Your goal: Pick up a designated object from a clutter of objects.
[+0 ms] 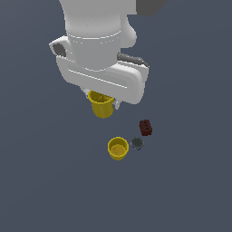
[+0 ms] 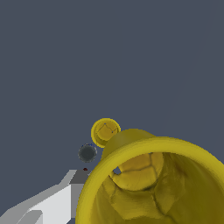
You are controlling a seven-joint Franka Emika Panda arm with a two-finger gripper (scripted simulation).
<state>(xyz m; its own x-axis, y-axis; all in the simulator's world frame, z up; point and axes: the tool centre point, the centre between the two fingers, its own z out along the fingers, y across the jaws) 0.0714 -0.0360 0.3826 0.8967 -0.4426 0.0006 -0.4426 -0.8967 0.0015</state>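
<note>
A yellow cup with a tapered body (image 1: 102,107) hangs under my hand, well above the floor. My gripper (image 1: 103,98) is shut on its rim. In the wrist view this cup (image 2: 153,183) fills the frame close to the camera, and one grey finger (image 2: 61,199) shows beside it; the other finger is hidden. The other yellow cup (image 1: 118,148) stands upright on the floor, apart from the gripper. It shows small and far in the wrist view (image 2: 105,131). Which of the two cups is smaller I cannot tell, since the held one is nearer the cameras.
A tiny dark grey cup (image 1: 137,143) stands next to the floor cup, on the exterior view's right; it also shows in the wrist view (image 2: 87,152). A dark red-brown block with holes (image 1: 145,128) lies just beyond it. The floor is plain dark grey.
</note>
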